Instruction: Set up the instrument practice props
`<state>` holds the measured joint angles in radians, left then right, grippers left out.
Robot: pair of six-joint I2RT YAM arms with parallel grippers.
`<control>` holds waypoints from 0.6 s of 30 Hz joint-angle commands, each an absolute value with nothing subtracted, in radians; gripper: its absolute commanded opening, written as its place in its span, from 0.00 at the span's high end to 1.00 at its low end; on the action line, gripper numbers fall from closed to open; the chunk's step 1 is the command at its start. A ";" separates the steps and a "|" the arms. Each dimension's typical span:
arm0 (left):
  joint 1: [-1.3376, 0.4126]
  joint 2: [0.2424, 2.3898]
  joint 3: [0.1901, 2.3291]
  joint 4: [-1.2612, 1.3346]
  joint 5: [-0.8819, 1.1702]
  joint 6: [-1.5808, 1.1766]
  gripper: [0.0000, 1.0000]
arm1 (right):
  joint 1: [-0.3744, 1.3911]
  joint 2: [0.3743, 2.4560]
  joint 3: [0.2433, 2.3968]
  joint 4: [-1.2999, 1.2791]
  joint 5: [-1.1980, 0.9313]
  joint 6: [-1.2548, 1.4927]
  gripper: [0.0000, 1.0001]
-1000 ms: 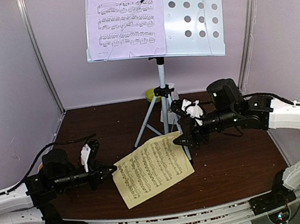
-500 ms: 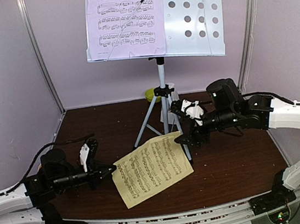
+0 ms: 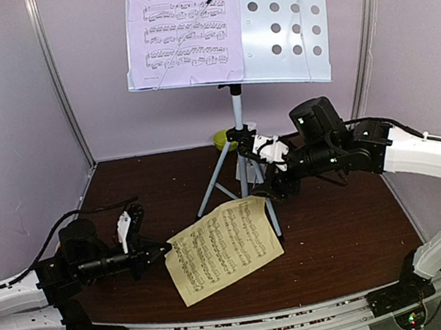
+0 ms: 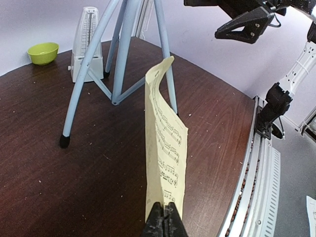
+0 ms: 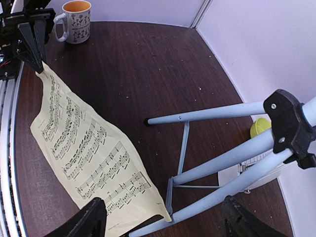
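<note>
The left gripper (image 3: 162, 251) is pressed together on the far left corner of the yellow page (image 3: 225, 247), which lies in the near middle of the worktop (image 3: 335, 231) and rises a little at the pinched edge. The right gripper (image 3: 275, 189) hangs with its jaws spread wide over the legs of the music stand (image 3: 282, 18) and holds nothing. The lavender page (image 3: 182, 27) rests on the left half of the stand. The metronome (image 4: 88, 44) stands behind the tripod legs at the far side, near the green bowl (image 4: 43, 52).
</note>
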<state>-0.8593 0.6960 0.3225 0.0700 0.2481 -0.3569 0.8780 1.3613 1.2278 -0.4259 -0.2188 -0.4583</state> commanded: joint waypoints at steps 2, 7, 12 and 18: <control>-0.864 0.699 0.342 0.131 0.262 -0.345 1.00 | 0.882 1.412 1.307 -0.490 -0.282 -0.522 0.20; -0.864 0.709 0.343 0.133 0.265 -0.344 1.00 | 0.893 1.517 1.436 -0.614 -0.295 -0.584 0.20; -0.864 0.713 0.345 0.135 0.267 -0.342 1.00 | 0.924 1.606 1.530 -0.675 -0.341 -0.637 0.20; -0.867 0.707 0.342 0.135 0.265 -0.342 1.00 | 0.990 1.748 1.676 -0.770 -0.337 -0.703 0.20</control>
<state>-0.8597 0.7132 0.3225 0.0792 0.2516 -0.3569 0.9474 1.6680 1.5764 -0.6762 -0.3214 -0.6376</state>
